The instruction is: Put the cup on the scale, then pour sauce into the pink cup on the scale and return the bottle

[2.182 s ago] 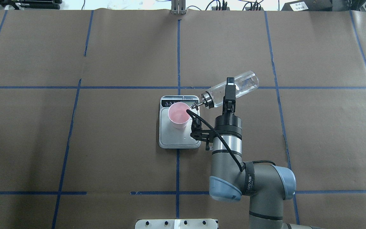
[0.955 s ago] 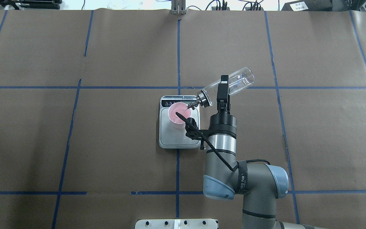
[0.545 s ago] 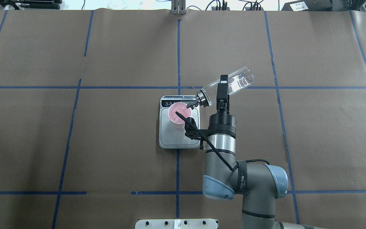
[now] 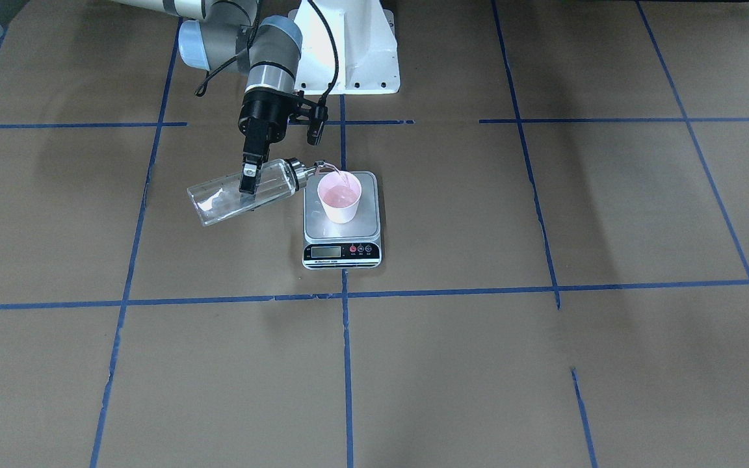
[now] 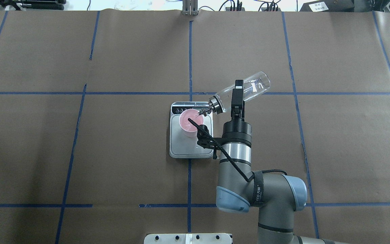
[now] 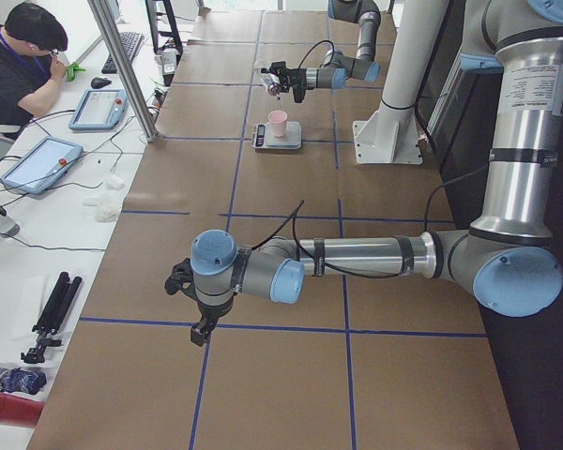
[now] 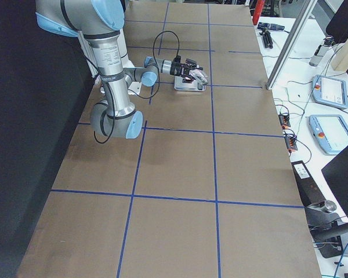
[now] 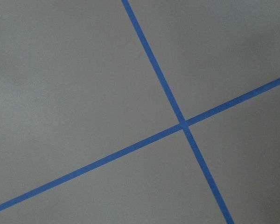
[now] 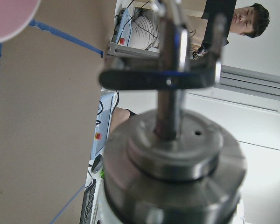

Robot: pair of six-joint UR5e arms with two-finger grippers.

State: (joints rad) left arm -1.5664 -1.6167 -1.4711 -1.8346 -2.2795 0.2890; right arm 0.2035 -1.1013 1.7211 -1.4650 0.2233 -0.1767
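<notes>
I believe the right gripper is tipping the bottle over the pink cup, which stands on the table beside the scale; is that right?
Not quite: the cup stands on the scale, not beside it, as the front-facing view shows. The right gripper does tip the bottle over it.

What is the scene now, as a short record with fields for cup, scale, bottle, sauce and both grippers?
cup: upright on scale
scale: flat, display strip away from robot
bottle: tilted, spout above cup rim
sauce: thin stream entering cup
right gripper: shut on bottle
left gripper: far from scale, state unclear
</notes>
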